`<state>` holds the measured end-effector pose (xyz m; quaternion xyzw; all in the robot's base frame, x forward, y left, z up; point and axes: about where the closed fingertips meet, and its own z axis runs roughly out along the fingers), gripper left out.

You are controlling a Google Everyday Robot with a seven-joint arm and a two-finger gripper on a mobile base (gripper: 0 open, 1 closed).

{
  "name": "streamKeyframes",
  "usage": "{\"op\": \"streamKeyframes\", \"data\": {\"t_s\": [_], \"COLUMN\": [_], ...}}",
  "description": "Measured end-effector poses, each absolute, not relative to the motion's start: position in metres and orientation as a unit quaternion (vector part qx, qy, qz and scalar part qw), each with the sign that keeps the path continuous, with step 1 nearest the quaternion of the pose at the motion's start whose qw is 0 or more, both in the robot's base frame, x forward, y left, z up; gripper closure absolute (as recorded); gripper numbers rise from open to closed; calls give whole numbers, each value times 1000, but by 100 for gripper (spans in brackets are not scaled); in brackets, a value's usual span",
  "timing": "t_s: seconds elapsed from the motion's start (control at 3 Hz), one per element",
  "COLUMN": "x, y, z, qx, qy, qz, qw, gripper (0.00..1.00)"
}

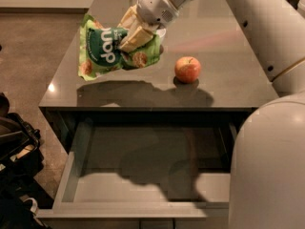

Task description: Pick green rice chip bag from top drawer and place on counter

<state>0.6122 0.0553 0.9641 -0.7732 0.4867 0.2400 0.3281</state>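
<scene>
Over glossy grey-brown surface (228,87), left of apple (187,69), green rice chip bag (102,51) aloft in opening pincer (132,32), well clear of open top drawer (143,194) nearer; judged retrieval done, with only release onto surface left.

Gripper (132,35) releasing chip bag (102,55) above counter (228,82), left of apple (187,69); top drawer (143,194) below, in front
</scene>
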Motion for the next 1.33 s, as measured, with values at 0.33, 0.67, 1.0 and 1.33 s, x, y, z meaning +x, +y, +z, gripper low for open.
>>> {"op": "streamKeyframes", "data": {"t_s": [0.33,0.67,1.0,1.33], "x": [612,612,612,612], "y": [55,55,55,55], "z": [964,964,964,964], "qx": [-773,-773,-773,-773], "qy": [487,487,487,487], "qz": [240,240,240,240], "qw": [328,328,328,328], "gripper": [35,12,0,0]}}
